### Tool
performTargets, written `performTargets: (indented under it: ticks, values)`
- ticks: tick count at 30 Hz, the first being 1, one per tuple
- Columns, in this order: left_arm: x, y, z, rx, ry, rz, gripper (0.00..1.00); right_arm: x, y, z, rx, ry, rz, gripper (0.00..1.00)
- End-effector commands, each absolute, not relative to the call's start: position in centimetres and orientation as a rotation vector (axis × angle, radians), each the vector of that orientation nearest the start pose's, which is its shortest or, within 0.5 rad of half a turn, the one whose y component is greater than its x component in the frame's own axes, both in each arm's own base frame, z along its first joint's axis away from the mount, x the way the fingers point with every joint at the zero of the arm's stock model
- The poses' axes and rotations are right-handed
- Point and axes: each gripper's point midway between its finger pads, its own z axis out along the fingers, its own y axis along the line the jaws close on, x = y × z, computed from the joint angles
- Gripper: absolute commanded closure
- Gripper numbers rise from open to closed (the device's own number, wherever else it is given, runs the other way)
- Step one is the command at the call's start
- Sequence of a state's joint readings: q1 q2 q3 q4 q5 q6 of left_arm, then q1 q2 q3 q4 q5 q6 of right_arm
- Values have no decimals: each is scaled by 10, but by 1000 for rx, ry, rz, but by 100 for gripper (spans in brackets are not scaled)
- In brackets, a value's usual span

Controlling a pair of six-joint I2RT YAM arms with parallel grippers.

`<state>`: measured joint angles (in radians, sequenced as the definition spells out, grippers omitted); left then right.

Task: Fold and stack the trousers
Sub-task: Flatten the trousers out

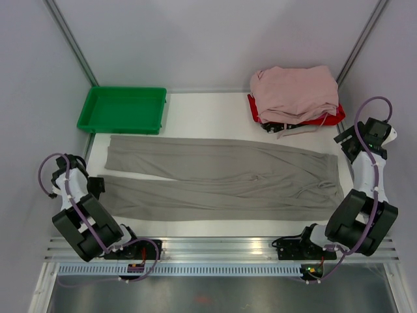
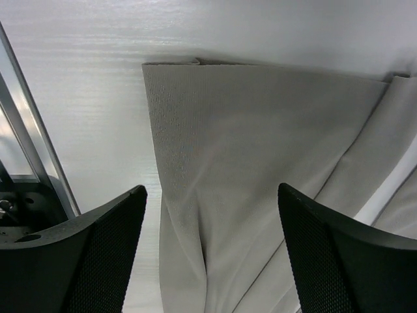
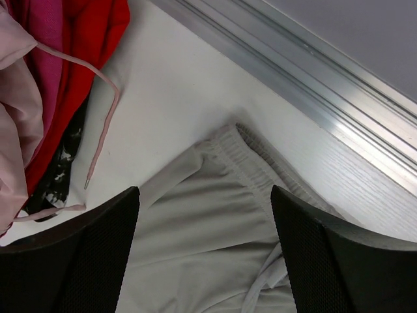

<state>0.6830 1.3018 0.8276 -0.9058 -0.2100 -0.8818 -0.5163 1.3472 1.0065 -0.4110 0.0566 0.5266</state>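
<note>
The grey-beige trousers (image 1: pixel 221 182) lie spread flat across the table, waist at the right and both legs reaching left. My left gripper (image 1: pixel 98 186) hovers open at the hem end of the near leg. In the left wrist view, that leg's cloth (image 2: pixel 228 143) lies below the open left gripper (image 2: pixel 212 195), with nothing held between the fingers. My right gripper (image 1: pixel 348 147) stands open above the far waist corner. The right wrist view shows the elastic waistband (image 3: pixel 254 166) and a pale drawstring (image 3: pixel 264 283) under the open right gripper (image 3: pixel 203 192).
A green tray (image 1: pixel 122 109) sits at the back left. A pile of pale pink garments (image 1: pixel 294 91) rests on a red cloth (image 1: pixel 332 117) at the back right, its pink cord (image 3: pixel 104 124) trailing onto the table. An aluminium frame rail (image 3: pixel 313 72) runs along the right edge.
</note>
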Motion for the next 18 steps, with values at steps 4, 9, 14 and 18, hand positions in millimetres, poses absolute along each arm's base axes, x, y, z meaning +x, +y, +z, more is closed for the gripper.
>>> performTargets:
  ticks: [4, 9, 14, 18]
  values:
    - [166, 136, 34, -2173, 1913, 242, 19, 366, -158, 137, 1153, 1999, 55, 12]
    - [160, 135, 19, -2189, 1912, 269, 29, 370, -153, 121, 1182, 2034, 57, 11]
    - [151, 133, 11, -2202, 1934, 313, 46, 370, -155, 90, 1245, 2052, 49, 11]
    - [147, 132, 5, -2218, 1924, 333, 60, 382, -162, 68, 1263, 2067, 43, 19]
